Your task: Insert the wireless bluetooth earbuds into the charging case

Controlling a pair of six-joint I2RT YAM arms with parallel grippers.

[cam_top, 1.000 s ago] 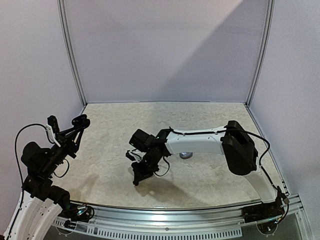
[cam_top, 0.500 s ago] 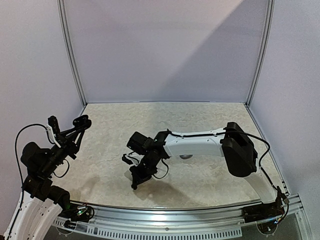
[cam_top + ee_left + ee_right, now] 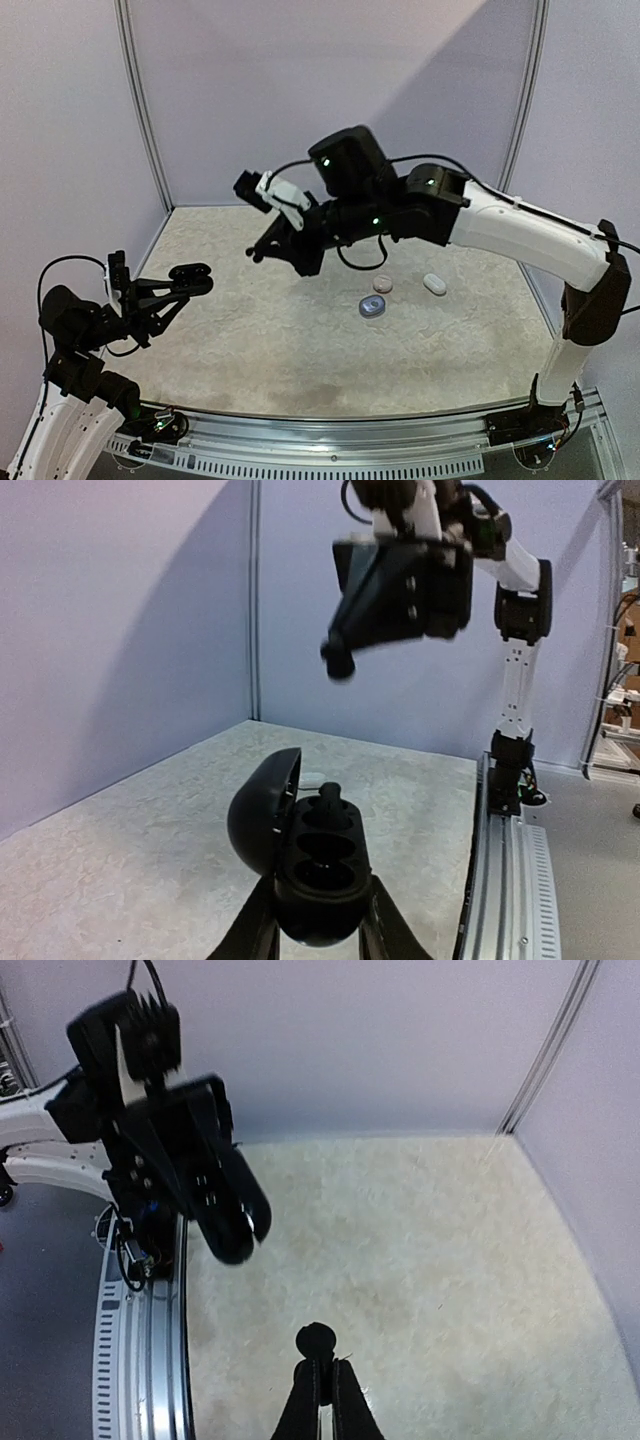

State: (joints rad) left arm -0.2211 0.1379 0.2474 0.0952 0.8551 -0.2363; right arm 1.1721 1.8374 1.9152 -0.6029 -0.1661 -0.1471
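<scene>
My left gripper is shut on a black charging case, held above the table's left side. Its lid stands open to the left. One black earbud sticks up from the far slot; the two nearer hollows look empty. My right gripper hangs high over the table, up and to the right of the case and apart from it. It is shut on another black earbud, which pokes out past the fingertips. In the right wrist view the case shows blurred at upper left.
Three small pebble-shaped cases lie on the table right of centre: a pink one, a white one and a bluish-grey one. Walls close the table on three sides, and a metal rail runs along the near edge.
The right arm has lifted from low over the table's middle to high up and back-left, uncovering the three cases. The left gripper has swung the black case towards the centre.
</scene>
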